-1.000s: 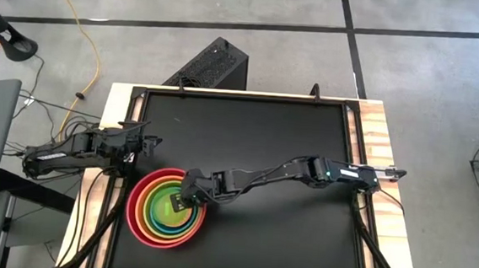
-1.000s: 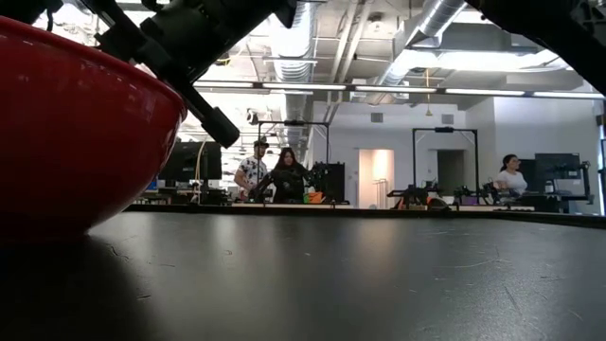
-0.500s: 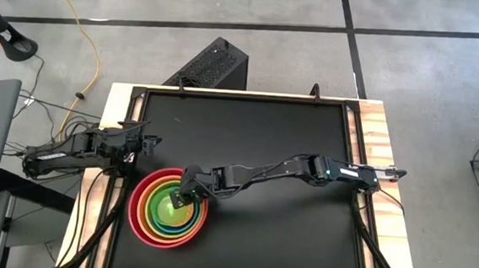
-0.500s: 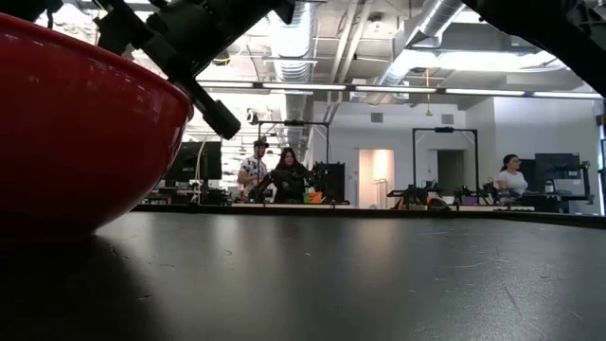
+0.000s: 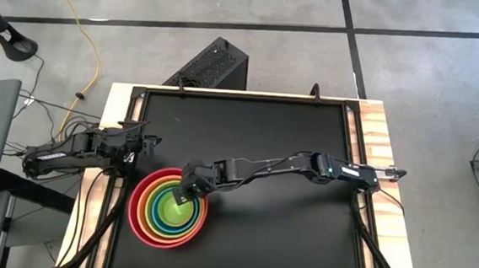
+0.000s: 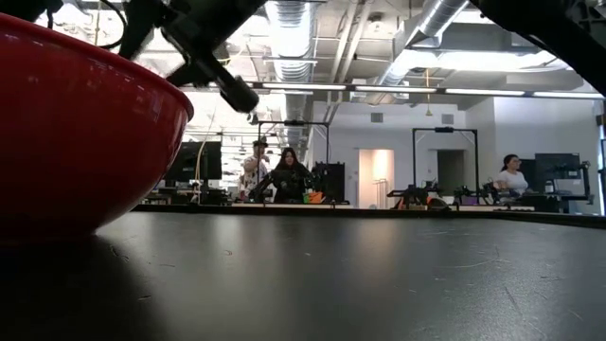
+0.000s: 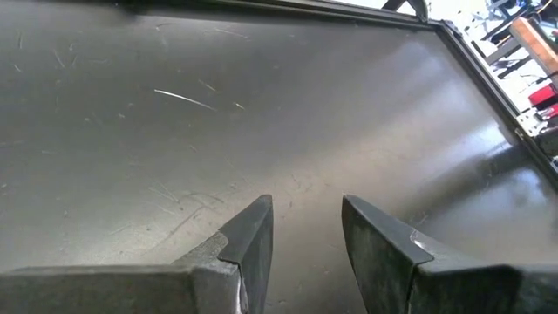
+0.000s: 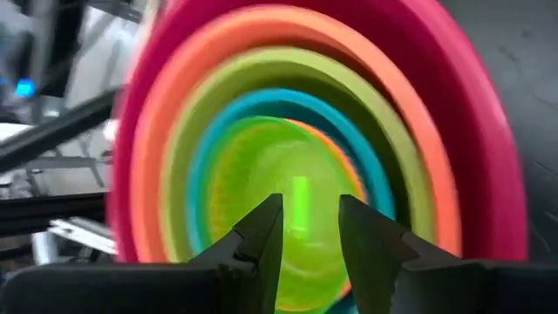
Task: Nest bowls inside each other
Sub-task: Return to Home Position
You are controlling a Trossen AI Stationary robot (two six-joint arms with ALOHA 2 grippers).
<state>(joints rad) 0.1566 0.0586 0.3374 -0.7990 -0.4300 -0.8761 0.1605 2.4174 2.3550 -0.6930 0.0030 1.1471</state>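
The bowls stand nested in one stack near the table's near left corner: red outermost, then orange, lime green and blue, with a sliver of yellow and bright green in the middle. The red bowl rests on the table by its base. My right gripper hangs open just above the far right part of the stack; in the right wrist view its fingers hold nothing. My left gripper waits open at the table's left edge, beyond the stack.
The black tabletop lies bare to the right of the stack and beyond it. A raised black frame runs around the table. People stand far off in the room behind.
My right gripper has risen and drawn back a little from the middle of the stack toward the far right. The bright green bowl that it covered now shows uncovered in the stack's middle.
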